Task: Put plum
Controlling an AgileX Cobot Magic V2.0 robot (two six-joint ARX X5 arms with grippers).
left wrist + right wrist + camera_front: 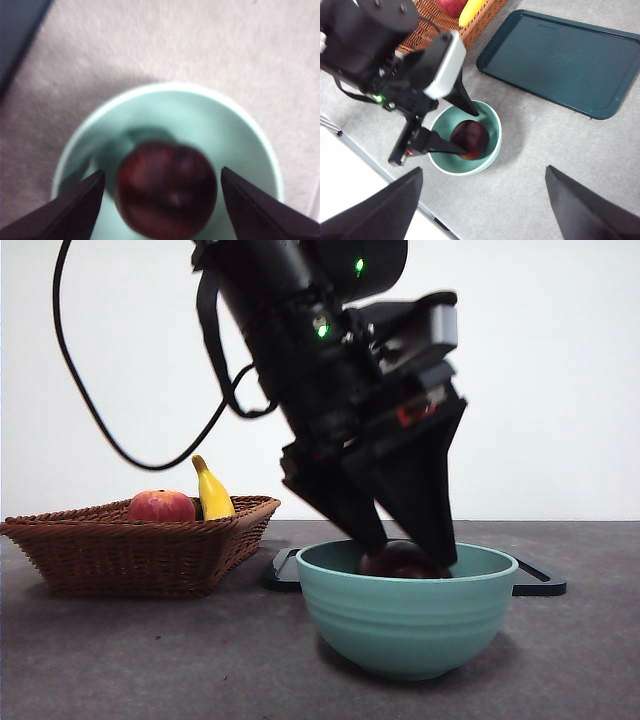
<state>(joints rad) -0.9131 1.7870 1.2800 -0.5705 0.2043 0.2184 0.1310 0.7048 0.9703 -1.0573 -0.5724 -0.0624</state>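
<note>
The dark maroon plum (400, 560) lies inside the teal bowl (405, 625) at the table's front. My left gripper (410, 548) reaches down into the bowl, open, with one jaw on each side of the plum. In the left wrist view the plum (167, 187) sits between the jaws with a gap on both sides, on the bowl's pale inner wall (200, 125). The right wrist view shows the plum (469, 138) in the bowl (492, 125) from high above. My right gripper (482, 169) is open and empty, well above the table.
A wicker basket (140, 550) at the left holds a red-orange peach-like fruit (160, 506) and a yellow banana (212, 490). A dark flat tray (535, 585) lies behind the bowl; it also shows in the right wrist view (560, 60).
</note>
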